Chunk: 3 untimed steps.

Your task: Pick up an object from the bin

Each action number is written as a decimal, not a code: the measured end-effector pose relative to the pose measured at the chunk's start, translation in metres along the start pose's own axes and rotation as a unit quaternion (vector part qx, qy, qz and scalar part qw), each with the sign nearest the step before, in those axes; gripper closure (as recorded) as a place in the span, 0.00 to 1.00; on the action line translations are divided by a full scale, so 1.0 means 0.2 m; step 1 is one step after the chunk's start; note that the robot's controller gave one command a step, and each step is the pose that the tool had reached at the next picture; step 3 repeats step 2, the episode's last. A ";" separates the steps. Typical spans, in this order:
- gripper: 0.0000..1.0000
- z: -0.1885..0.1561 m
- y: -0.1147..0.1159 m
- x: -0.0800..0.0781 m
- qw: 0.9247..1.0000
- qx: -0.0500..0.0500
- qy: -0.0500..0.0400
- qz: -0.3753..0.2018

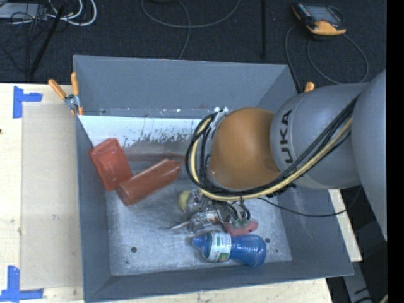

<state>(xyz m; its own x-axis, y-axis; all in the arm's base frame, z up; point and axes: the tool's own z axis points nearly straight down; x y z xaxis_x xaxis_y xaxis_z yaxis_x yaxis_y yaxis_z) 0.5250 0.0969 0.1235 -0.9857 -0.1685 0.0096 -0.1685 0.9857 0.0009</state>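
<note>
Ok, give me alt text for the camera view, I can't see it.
The hand is low in the grey bin, close beside a blue bottle lying on its side. A red block and red cylinder lie left.

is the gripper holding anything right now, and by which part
Cannot be told: the gripper sits low beside the blue bottle, and no hold is visible.

Grey bin (139, 240), red block (110, 163), red cylinder (150, 180) (beside it), blue bottle (232, 249) lying flat

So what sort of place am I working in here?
Probably a robotics lab's bin-picking test cell: a KUKA arm over a grey metal bin of loose odds like a blue bottle and red cylinder.
</note>
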 end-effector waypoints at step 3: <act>1.00 -0.53 -0.06 0.05 1.000 0.000 -0.004 0.003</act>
